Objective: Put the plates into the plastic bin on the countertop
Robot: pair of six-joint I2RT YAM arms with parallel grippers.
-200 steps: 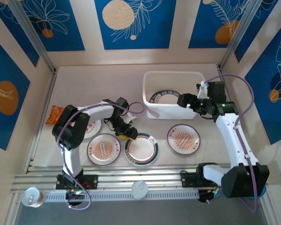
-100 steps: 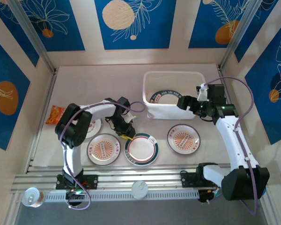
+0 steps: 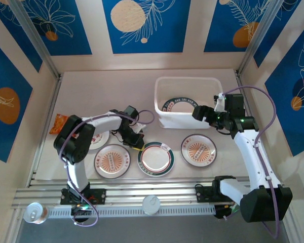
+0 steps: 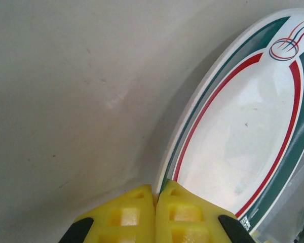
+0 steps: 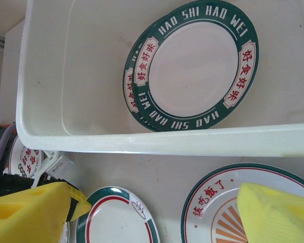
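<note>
Since a second ago your left gripper [image 4: 155,198] has shut beside the rim of the green-and-red-ringed round white plate [image 4: 243,126] on the pale beige countertop [image 4: 66,76]. Your right gripper [image 5: 162,201] gapes wide by the white translucent rectangular plastic bin [image 5: 66,76], which holds two stacked green-rimmed plates [image 5: 192,66].

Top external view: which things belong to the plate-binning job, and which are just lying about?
Job: plastic bin; plates in it; green-rimmed plate; left orange-centred plate; right orange-centred plate; plate under the left arm.
Lying about: orange packet; can; round white cap.
</note>
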